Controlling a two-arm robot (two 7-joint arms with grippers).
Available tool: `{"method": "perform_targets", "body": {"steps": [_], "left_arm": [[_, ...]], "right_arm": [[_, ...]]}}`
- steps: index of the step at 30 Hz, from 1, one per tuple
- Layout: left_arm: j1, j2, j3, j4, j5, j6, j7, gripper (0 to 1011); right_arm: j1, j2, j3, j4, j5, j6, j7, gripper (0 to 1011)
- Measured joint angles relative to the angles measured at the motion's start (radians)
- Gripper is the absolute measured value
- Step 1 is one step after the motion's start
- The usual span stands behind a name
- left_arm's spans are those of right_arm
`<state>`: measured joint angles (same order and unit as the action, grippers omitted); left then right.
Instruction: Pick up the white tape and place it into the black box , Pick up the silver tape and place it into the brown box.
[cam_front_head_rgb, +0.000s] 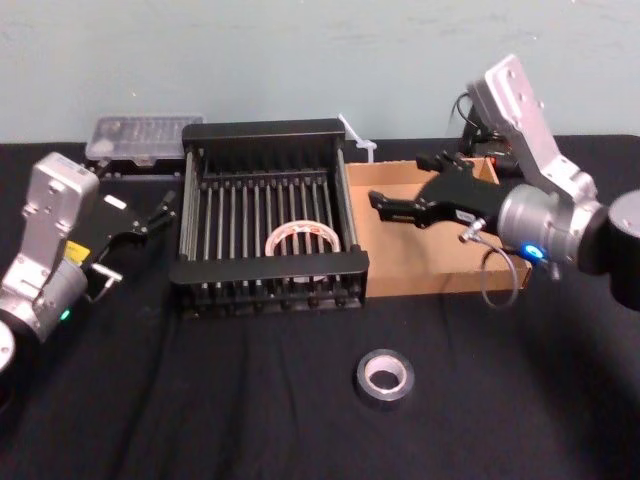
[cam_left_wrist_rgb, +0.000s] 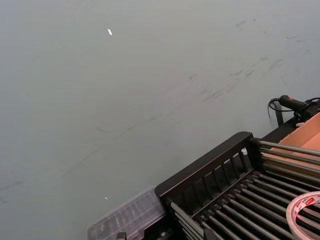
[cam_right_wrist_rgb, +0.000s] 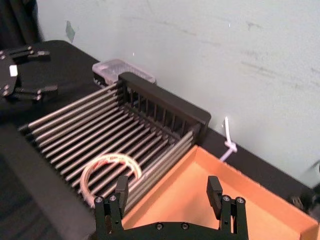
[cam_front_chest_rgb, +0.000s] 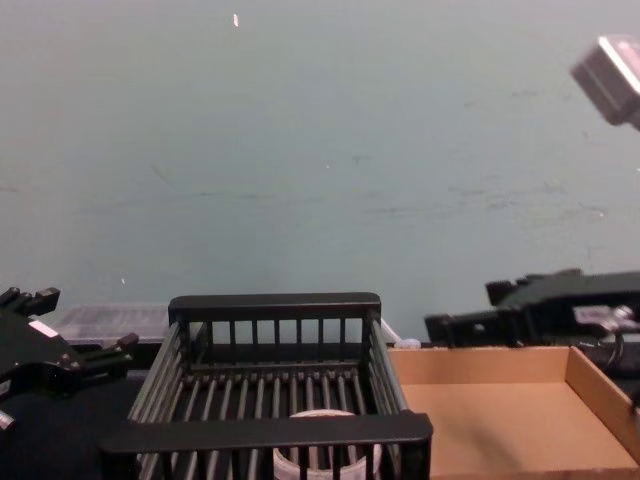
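Roughly half the job looks done. The white tape (cam_front_head_rgb: 302, 238) lies flat on the bars of the black crate (cam_front_head_rgb: 265, 268), toward its front right corner, so I judge that part finished. The silver tape (cam_front_head_rgb: 384, 377) is not yet moved: it sits flat on the bench (cam_front_head_rgb: 200, 400), out in the open in front of both containers, well apart from the crate and from the brown cardboard tray (cam_front_head_rgb: 430, 260). The tray's floor is bare and ready to take it.

My right tool (cam_front_head_rgb: 378, 205) hangs over the tray's left part, just beside the crate's right wall, with its fingers spread apart and nothing between them. My left tool (cam_front_head_rgb: 158, 213) hovers at the crate's left side, near its wall, fingers also apart and carrying nothing.

What is left, as I judge it, is to bring a tool back toward me and down over the silver roll, close on it, lift it and carry it forward over the tray's low front wall. Nothing lies between the roll and the tray, so the way looks free.

Around the work, a clear plastic case (cam_front_head_rgb: 145, 135) sits behind the crate's left corner, and a white cable tie (cam_front_head_rgb: 355, 135) lies behind the crate's right corner; both are out of the way. A grey cable (cam_front_head_rgb: 490, 290) loops from my right wrist down near the tray's front wall, and I judge it could snag there as I come back.
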<state>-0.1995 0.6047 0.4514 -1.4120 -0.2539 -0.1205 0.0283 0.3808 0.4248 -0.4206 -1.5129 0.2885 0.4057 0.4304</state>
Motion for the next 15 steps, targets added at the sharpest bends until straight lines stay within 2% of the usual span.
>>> {"method": "perform_targets", "body": {"steps": [5, 6, 8, 15], "left_arm": [[0.000, 0.000, 0.000, 0.000, 0.000, 0.000, 0.000, 1001], [0.000, 0.000, 0.000, 0.000, 0.000, 0.000, 0.000, 1002], [0.000, 0.000, 0.000, 0.000, 0.000, 0.000, 0.000, 1001], [0.000, 0.000, 0.000, 0.000, 0.000, 0.000, 0.000, 1001]], "right_arm": [[-0.074, 0.053, 0.020, -0.080, 0.019, 0.016, -0.008, 1000], [-0.074, 0.053, 0.020, -0.080, 0.019, 0.016, -0.008, 1002], [-0.112, 0.081, 0.025, -0.119, 0.026, 0.023, -0.008, 1000], [-0.174, 0.132, 0.014, -0.181, 0.024, 0.026, -0.002, 1002]]}}
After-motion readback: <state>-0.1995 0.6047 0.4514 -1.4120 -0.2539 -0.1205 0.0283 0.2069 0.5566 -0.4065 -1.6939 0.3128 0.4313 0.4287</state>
